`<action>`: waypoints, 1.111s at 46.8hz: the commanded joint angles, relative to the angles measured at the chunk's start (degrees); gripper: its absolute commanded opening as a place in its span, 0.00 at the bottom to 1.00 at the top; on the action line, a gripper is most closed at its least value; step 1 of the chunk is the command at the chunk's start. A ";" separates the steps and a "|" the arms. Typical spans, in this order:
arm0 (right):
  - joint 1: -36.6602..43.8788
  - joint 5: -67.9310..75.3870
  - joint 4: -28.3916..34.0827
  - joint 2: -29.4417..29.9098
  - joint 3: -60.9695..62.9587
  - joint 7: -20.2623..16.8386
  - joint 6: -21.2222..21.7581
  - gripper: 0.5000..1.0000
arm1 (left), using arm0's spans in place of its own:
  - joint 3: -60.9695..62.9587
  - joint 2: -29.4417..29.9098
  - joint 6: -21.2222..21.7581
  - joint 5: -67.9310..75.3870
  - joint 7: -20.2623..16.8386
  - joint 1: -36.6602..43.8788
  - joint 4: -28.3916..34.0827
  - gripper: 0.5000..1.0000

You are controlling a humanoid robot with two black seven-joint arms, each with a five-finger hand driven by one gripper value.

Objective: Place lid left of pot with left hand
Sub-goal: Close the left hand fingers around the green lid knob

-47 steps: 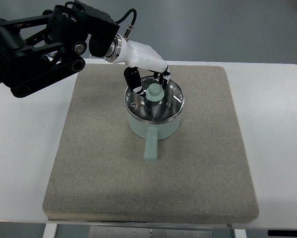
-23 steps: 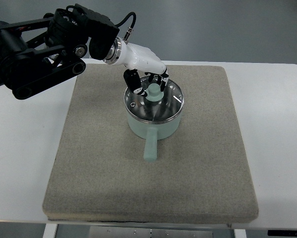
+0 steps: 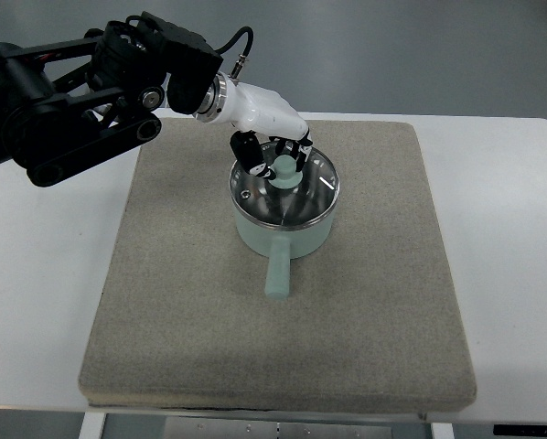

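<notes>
A pale green pot (image 3: 284, 236) stands in the middle of the grey mat (image 3: 209, 311), its handle pointing toward the near edge. A glass lid (image 3: 292, 194) with a steel rim and a pale green knob (image 3: 284, 170) sits on the pot. My left hand (image 3: 275, 157), white with black fingertips, comes in from the upper left and is over the lid's far side. Its fingers are curled around the knob, the thumb on the left, the other fingers on the right. The lid looks seated on the pot rim.
The mat lies on a white table (image 3: 45, 293). Bare mat stretches left of the pot and in front of it. The black left arm (image 3: 72, 101) hangs over the table's far left corner.
The left hand has slid slightly right and down and its fingers have drawn in around the knob. The pot and lid have not moved.
</notes>
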 commanded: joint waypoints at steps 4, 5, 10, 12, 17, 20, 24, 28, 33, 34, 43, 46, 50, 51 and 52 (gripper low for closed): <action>0.00 -0.01 0.00 0.00 0.00 0.02 0.00 0.84 | 0.02 -0.03 -0.03 0.00 -0.03 0.01 -0.01 0.09; 0.00 -0.01 0.00 0.00 0.00 0.02 0.00 0.84 | 0.02 -0.03 -0.03 0.00 0.06 0.01 -0.01 0.08; 0.00 -0.01 0.00 0.00 0.00 0.02 0.00 0.84 | 0.02 -0.03 -0.03 0.09 0.06 0.01 0.08 0.00; 0.00 -0.01 0.00 0.00 0.00 0.02 0.00 0.84 | 0.02 -0.03 -0.03 0.09 0.06 0.01 0.08 0.00; 0.00 -0.01 0.00 0.00 0.00 0.02 0.00 0.84 | 0.02 0.05 -0.03 0.18 0.15 -0.08 0.17 0.00; 0.00 -0.01 0.00 0.00 0.00 0.02 0.00 0.84 | 0.02 0.05 -0.03 0.18 0.15 -0.08 0.17 0.00; 0.00 -0.01 0.00 0.00 0.00 0.02 0.00 0.84 | -0.07 0.05 -0.03 0.18 0.15 -0.08 0.43 0.00; 0.00 -0.01 0.00 0.00 0.00 0.02 0.00 0.84 | -0.15 0.14 -0.03 0.18 0.15 -0.17 0.52 0.00; 0.00 -0.01 0.00 0.00 0.00 0.02 0.00 0.84 | -0.59 0.32 0.16 -0.09 0.15 -0.26 0.52 0.00; 0.00 -0.01 0.00 0.00 0.00 0.02 0.00 0.84 | -0.68 0.32 0.16 -0.17 0.15 -0.34 0.52 0.00; 0.00 -0.01 0.00 0.00 0.00 0.02 0.00 0.85 | -1.30 0.40 0.25 -0.26 0.15 -0.78 0.43 0.00; 0.00 -0.01 0.00 0.00 0.00 0.02 0.00 0.84 | -1.38 0.40 0.25 -0.26 0.15 -0.87 0.43 0.00; 0.00 -0.01 0.00 0.00 0.00 0.02 0.00 0.84 | -1.30 0.40 0.34 -0.26 0.15 -0.87 0.43 0.00; 0.00 -0.01 0.00 0.00 0.00 0.02 0.00 0.84 | -1.30 0.40 0.25 -0.26 0.15 -0.87 0.43 0.00; 0.00 -0.01 0.00 0.00 0.00 0.02 0.00 0.84 | -1.30 0.40 0.25 -0.26 0.15 -0.87 0.43 0.00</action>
